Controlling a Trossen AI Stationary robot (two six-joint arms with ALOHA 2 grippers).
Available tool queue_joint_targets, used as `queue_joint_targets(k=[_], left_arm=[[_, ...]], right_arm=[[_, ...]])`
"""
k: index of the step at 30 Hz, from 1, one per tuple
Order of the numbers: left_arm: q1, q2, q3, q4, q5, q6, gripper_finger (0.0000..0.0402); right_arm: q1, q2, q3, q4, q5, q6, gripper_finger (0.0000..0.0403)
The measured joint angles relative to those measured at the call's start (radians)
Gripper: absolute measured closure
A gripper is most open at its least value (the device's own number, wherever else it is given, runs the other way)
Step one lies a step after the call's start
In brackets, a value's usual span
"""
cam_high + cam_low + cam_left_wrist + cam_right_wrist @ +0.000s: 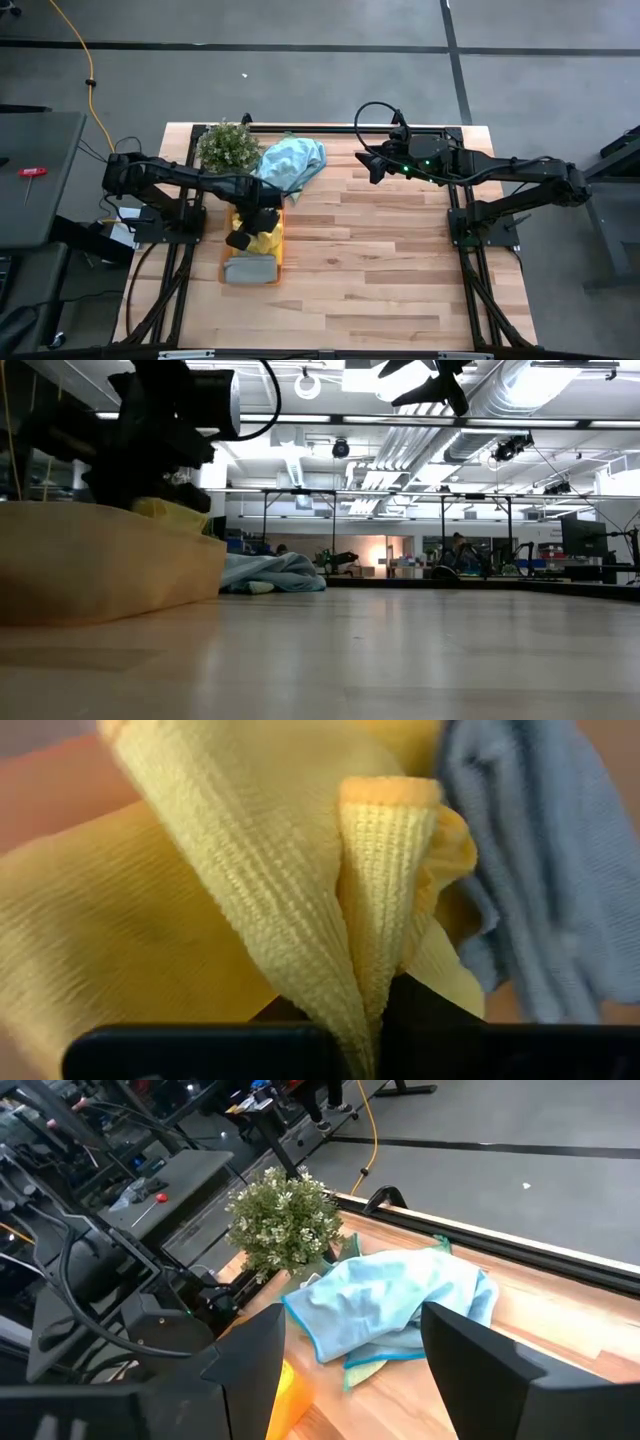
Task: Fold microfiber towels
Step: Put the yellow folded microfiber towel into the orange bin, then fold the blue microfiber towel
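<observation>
The wooden table (400, 260) stood on a grey floor, with a big bright workshop behind it. The left gripper (243, 238) was over the orange tray (252, 270), and its jaws were pressed together on a fold of the yellow towel (260, 870). The cloth bunched up between the fingers and spread out over the tray. A grey towel (540, 860) lay just beside the yellow one, touching it, at the near end of the tray. From table height the tray looked like a low tan wall, with a bit of yellow cloth showing over its rim under the dark gripper. The right gripper (350, 1350) hung in the air near the back of the table with its jaws wide apart, holding nothing. A blue towel (293, 160) lay in a loose heap at the back of the table, with a bit of green cloth poking out under it. A small bushy plant (228, 146) stood just beside that heap.
</observation>
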Motion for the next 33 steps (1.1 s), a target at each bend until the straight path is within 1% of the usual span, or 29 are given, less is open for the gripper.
queue_joint_targets(k=[6, 10, 14, 18, 22, 25, 28, 30, 33], left_arm=[[-0.005, 0.0, 0.0, 0.0, -0.023, -0.026, 0.0375], [-0.01, 0.0, 0.0, -0.003, -0.048, -0.059, 0.0355], [-0.011, 0.0, 0.0, -0.005, -0.093, -0.076, 0.0313], [-0.005, -0.022, 0.006, -0.033, -0.102, -0.077, 0.0261], [0.009, -0.048, 0.051, -0.085, -0.122, -0.066, 0.0215], [0.02, -0.068, 0.097, -0.129, -0.151, -0.059, 0.0191], [0.032, -0.09, 0.142, -0.138, -0.187, -0.065, 0.0178], [0.036, -0.113, 0.155, -0.122, -0.198, -0.104, 0.0175], [0.041, -0.161, 0.142, -0.039, -0.149, -0.201, 0.0176]], right_arm=[[0.0, 0.0, 0.0, 0.0, 0.0, 0.018, 0.0176], [0.0, 0.0, 0.0, 0.0, 0.0, 0.018, 0.0176], [0.0, 0.0, 0.0, 0.0, 0.0, 0.018, 0.0176], [0.0, 0.0, 0.0, -0.001, 0.0, 0.018, 0.0176], [0.0, 0.0, 0.0, -0.002, 0.0, 0.018, 0.0176], [0.0, 0.0, 0.0, -0.003, 0.0, 0.018, 0.0176], [0.0, 0.0, 0.0, -0.004, 0.0, 0.019, 0.0176], [0.0, 0.0, 0.0, -0.005, 0.0, 0.02, 0.0176], [0.0, 0.0, 0.0, -0.005, 0.0, 0.018, 0.0176]])
